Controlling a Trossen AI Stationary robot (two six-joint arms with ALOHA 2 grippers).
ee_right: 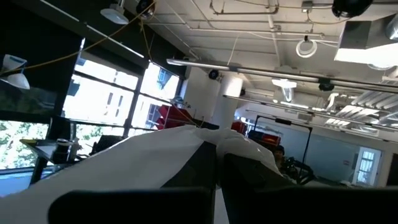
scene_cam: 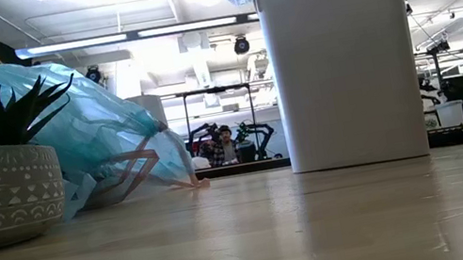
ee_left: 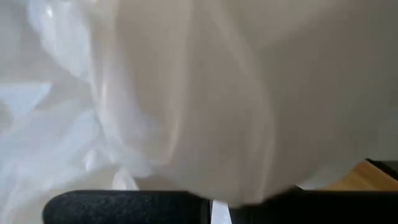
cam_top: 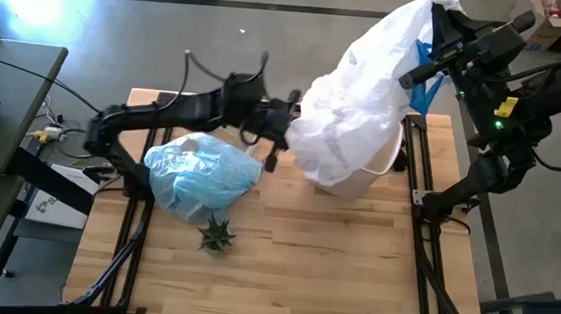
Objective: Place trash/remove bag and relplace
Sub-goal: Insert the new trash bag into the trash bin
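Right gripper [cam_top: 440,14]: fingers closed on the upper edge of a white plastic bag [cam_top: 360,103], held high above the table's far right side; in its wrist view the film was pinched between the two dark fingers [ee_right: 205,168]. The lift looked meant to keep the mouth of the bag up and taut.

Left gripper [cam_top: 286,117]: fingers closed, apparently pinching the same bag's lower left edge, white film filling its wrist view. Probable purpose: spreading the bag so it could be drawn over the bin.

White bin [scene_cam: 343,58]: upright on the table's far right, mostly draped by the white bag from above; only its lower wall, right-hand rim and part of its inside showed in the overhead view.

Light-blue bag [cam_top: 201,174]: lying bunched and full on the table's left centre, free of both grippers, evidently the removed liner; contents could not be made out.

Potted plant [cam_top: 217,235]: just in front of the blue bag, untouched.

Wooden table [cam_top: 332,271]: bearing all of the above.
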